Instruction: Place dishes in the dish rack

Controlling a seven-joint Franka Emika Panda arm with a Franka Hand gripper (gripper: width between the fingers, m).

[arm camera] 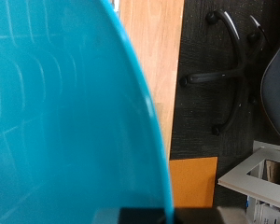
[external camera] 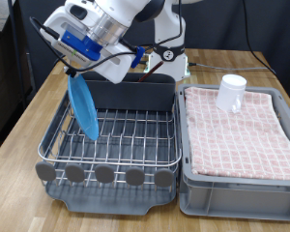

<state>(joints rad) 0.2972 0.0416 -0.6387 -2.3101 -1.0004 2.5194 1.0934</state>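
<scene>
A Franka arm's two-finger gripper pinches a flat round bright-blue plate by its top edge, hanging it upright over the silver wire dish rack near the wooden tabletop's front-left corner. A small white plastic cup stands inverted on the pink checked cloth lining the grey bin beside the rack.

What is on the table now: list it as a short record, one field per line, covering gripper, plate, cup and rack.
gripper: the gripper sits above the rack's exterior-view left side, fingers shut on the flat round bright-blue plate
plate: on edge, hanging down into the silver wire grid dish rack; contact with the wires cannot be told
cup: small white plastic cup upside down on the pink checked cloth of the grey bin
spoon: brown handle visible behind the rack's back divider
</scene>
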